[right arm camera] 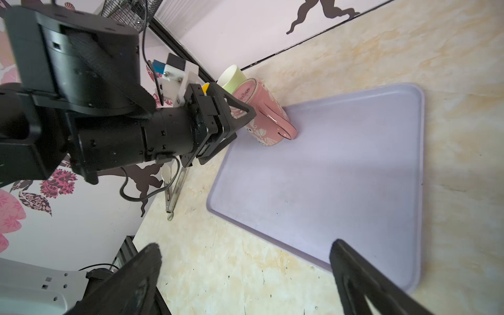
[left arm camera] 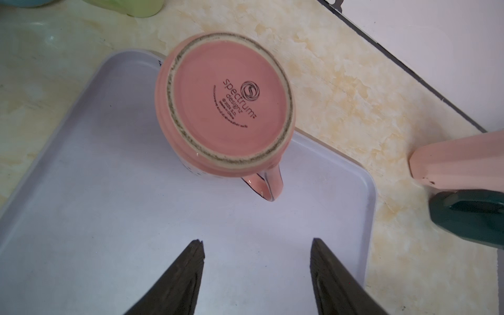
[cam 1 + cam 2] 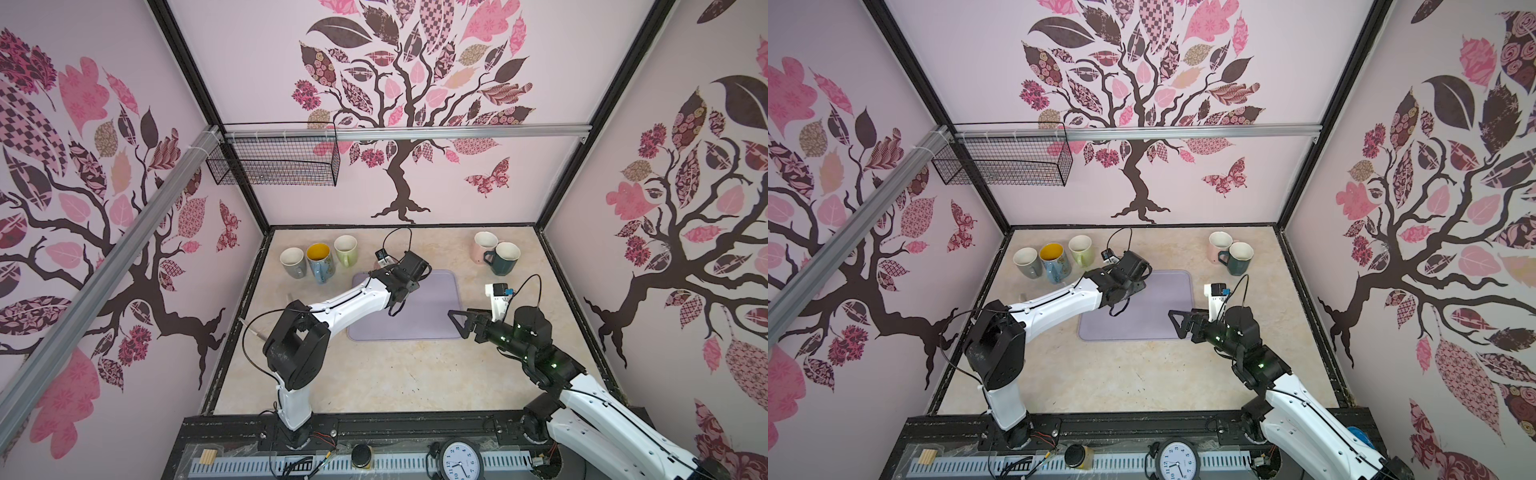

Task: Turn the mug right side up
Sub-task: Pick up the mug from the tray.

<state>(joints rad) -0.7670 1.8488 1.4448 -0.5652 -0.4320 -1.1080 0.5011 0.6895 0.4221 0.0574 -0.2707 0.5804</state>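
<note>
The flip is not yet done: the pink mug point(image 2: 226, 101) stands base-up at the lavender tray's point(image 2: 109, 191) far left corner, ungrasped, the left gripper point(image 2: 257, 242) half-spread near it and the right gripper point(image 1: 245, 245) wide, empty.

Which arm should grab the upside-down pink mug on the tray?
Left. The left gripper is open and aimed at the pink mug, close beside it. The right gripper, also open, hangs by the tray's opposite corner, farther off.
</note>
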